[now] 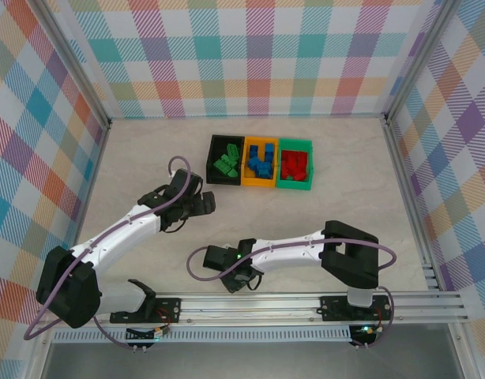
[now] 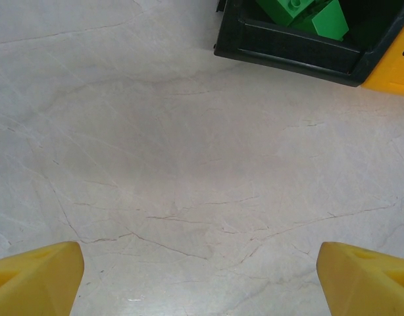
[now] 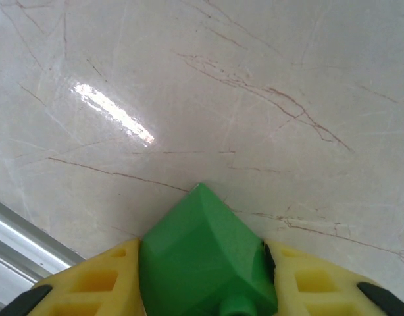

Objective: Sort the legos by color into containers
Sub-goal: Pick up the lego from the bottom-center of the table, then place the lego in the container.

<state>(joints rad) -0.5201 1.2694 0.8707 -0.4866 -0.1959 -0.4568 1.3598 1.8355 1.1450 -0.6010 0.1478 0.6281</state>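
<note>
1. Top view: the containers (image 1: 259,186) are sitting on the counter (image 1: 148,158), sorted legos (image 1: 294,166) lying inside; left fingers (image 1: 204,204) are hovering near their black end, right fingers (image 1: 236,280) well apart from them.
2. Left wrist: left fingers are standing released, facing the black container (image 2: 287,52).
3. Right wrist: right fingers are grasping a green lego (image 3: 202,257) over the counter.

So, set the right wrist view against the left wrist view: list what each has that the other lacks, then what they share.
Right wrist, not left: a green lego pinched in the right end effector, and a metal rail at the lower left corner. Left wrist, not right: the black bin holding sorted green legos, an edge of the orange bin, and the left end effector open and empty. Shared: the pale marbled table and yellow fingers.
</note>
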